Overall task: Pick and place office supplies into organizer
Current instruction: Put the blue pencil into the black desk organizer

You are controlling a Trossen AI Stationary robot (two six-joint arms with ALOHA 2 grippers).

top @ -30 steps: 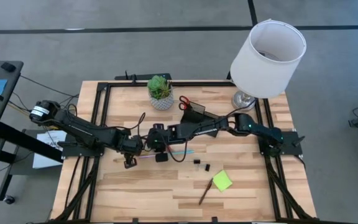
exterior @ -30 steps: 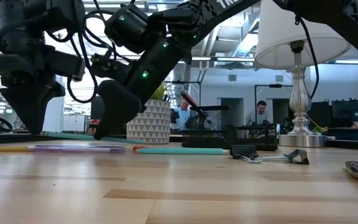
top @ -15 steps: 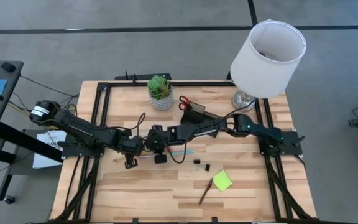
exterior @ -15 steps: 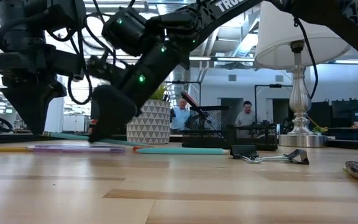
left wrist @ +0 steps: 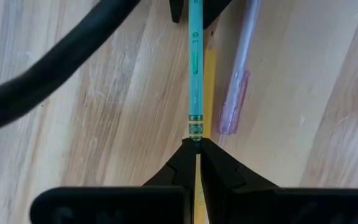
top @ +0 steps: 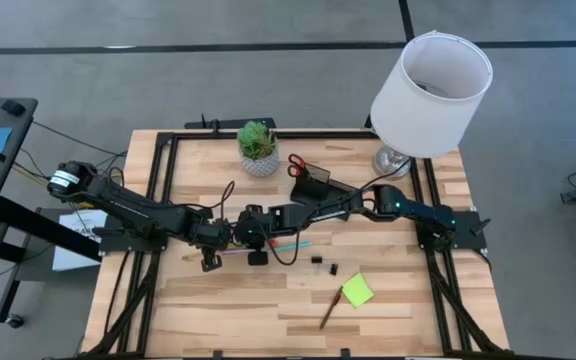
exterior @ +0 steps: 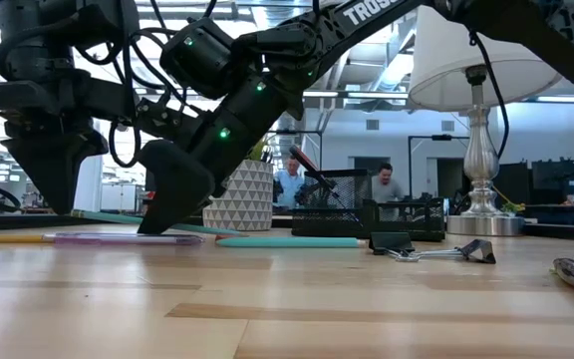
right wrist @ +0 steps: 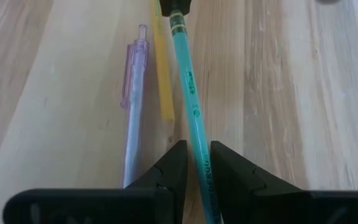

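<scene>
A teal pencil [left wrist: 194, 68] runs between my two grippers at the table's middle, beside a yellow pencil [right wrist: 163, 74] and a pale pink pen [right wrist: 133, 106] that lie flat on the wood. My left gripper [left wrist: 196, 146] is shut on its ferrule end. My right gripper [right wrist: 197, 155] is closing around its shaft farther along. In the high view the left gripper [top: 209, 262] and the right gripper [top: 257, 256] stand close together. The black organizer [top: 314, 184] stands behind them and holds red-handled scissors [top: 295, 164]. My left gripper pinches the teal pencil's ferrule end [left wrist: 195, 129] between its two fingertips, coming from above. The pencil runs straight on from the fingertips toward the other gripper. Whether it is clear of the table cannot be told. My right gripper has the teal pencil's shaft [right wrist: 196, 134] between its two fingers [right wrist: 176, 158], slanting down from above. The pencil passes on beyond the fingers on both sides.
A second teal pen [exterior: 287, 240] lies right of the right gripper. Black clips [top: 324, 265], a lime-green sticky pad [top: 357, 291] and a brown pencil [top: 328, 313] lie nearer the near edge. A potted plant [top: 258, 148] and a lamp [top: 430, 88] stand at the far side.
My right gripper has moved a little toward the table's left and sunk lower over the pencils, tipping more steeply.
</scene>
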